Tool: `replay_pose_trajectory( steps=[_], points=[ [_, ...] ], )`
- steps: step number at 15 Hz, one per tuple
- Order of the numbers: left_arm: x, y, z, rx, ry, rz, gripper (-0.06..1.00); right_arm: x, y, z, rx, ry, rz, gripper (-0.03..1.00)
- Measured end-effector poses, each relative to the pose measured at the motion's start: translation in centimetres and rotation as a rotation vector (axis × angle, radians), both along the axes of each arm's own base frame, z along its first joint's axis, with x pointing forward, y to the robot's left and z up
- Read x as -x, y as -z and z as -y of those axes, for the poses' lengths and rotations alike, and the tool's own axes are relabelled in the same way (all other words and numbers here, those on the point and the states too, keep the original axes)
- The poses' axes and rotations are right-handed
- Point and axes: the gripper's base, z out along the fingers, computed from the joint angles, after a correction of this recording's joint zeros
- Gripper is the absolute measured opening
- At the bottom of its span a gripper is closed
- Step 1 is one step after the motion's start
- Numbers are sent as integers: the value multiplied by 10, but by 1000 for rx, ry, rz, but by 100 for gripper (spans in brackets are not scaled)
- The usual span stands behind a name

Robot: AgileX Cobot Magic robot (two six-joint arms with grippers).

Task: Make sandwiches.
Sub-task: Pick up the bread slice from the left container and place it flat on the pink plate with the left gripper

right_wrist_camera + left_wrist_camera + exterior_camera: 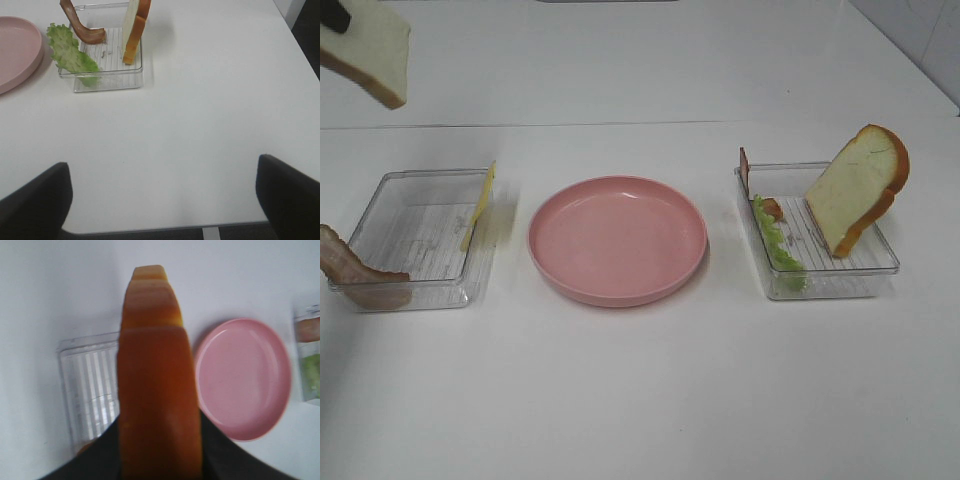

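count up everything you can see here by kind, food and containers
bread slice: 2
bacon strip: 2
cheese square: 1
lettuce leaf: 1
pink plate: 1
clear tray: 2
total: 9

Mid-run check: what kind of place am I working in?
Probably a lab test bench rather than a kitchen: a plain white table, toy food such as the bread slice propped in a clear plastic tray, and one pink plate.
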Motion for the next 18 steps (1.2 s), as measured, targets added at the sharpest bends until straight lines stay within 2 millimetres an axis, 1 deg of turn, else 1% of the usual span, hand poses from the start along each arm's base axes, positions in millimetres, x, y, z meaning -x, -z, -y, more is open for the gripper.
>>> replay_pose_trajectory(
  steps=[1,2,4,5,6,7,8,10,13,14,18],
  points=[
    [2,-8,10,59,20,24,20,0,0,0,0,0,0,96],
    [3,-13,37,116,82,37,20,0,0,0,0,0,0,96],
    [4,-5,85,139,197,11,20,0,0,0,0,0,0,96],
    [5,3,108,145,250,-12,20,0,0,0,0,0,0,96],
    [5,15,132,153,296,-51,20,0,0,0,0,0,0,96],
    [4,29,151,155,322,-86,20,0,0,0,0,0,0,96],
    [2,38,161,156,330,-103,20,0,0,0,0,0,0,96],
    [-4,72,188,152,343,-160,20,0,0,0,0,0,0,96],
    [-11,117,209,155,348,-239,20,0,0,0,0,0,0,96],
    [-16,138,214,159,331,-261,20,0,0,0,0,0,0,96],
    [-21,161,216,160,312,-293,20,0,0,0,0,0,0,96]
  ],
)
